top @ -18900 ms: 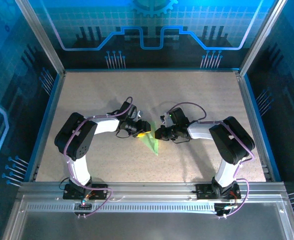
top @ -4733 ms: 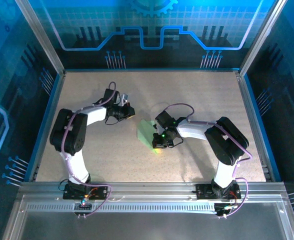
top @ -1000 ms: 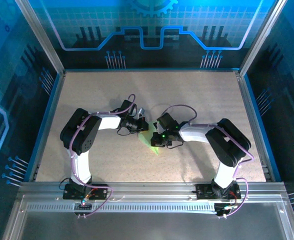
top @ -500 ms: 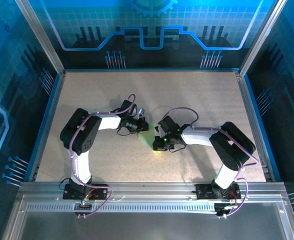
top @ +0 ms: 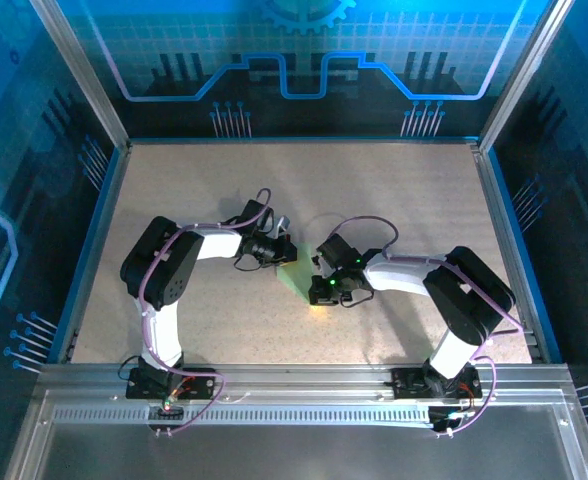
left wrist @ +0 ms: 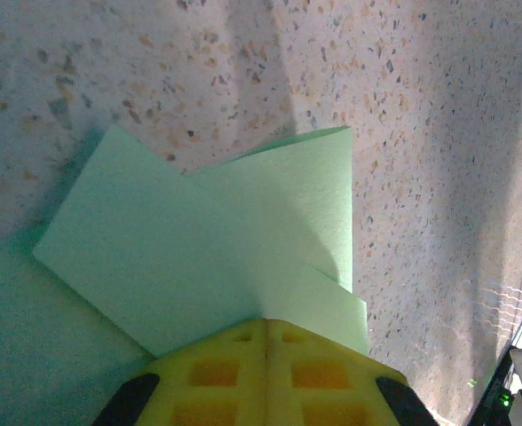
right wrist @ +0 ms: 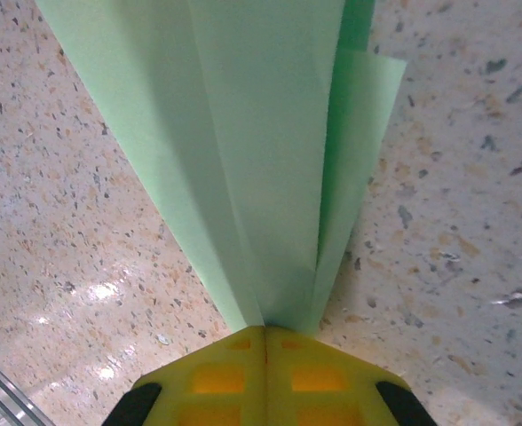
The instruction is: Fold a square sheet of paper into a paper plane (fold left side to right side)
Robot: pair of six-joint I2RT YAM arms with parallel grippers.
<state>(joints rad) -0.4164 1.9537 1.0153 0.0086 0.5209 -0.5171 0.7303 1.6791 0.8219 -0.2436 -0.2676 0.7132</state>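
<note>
**A:** From above, where's the green paper (top: 299, 282)?

**B:** In the middle of the counter (top: 404, 200), between the tips of the two arms and partly hidden under them. The left arm (top: 214, 244) reaches in from the left and the right arm (top: 404, 272) from the right. The jaws are too small to read there.

**A:** And the left wrist camera?

**B:** It shows the layers. One wide flap overlaps a second, and both lie flat on the speckled counter. The left jaws are closed, yellow pads (left wrist: 217, 373) together, over the paper's near edge.

**A:** Right wrist?

**B:** The paper (right wrist: 261, 133) narrows to a point right at the right jaws, which are also closed. Several folded layers fan out from there. I can't tell whether either pair pinches the paper or only presses on it.
</note>
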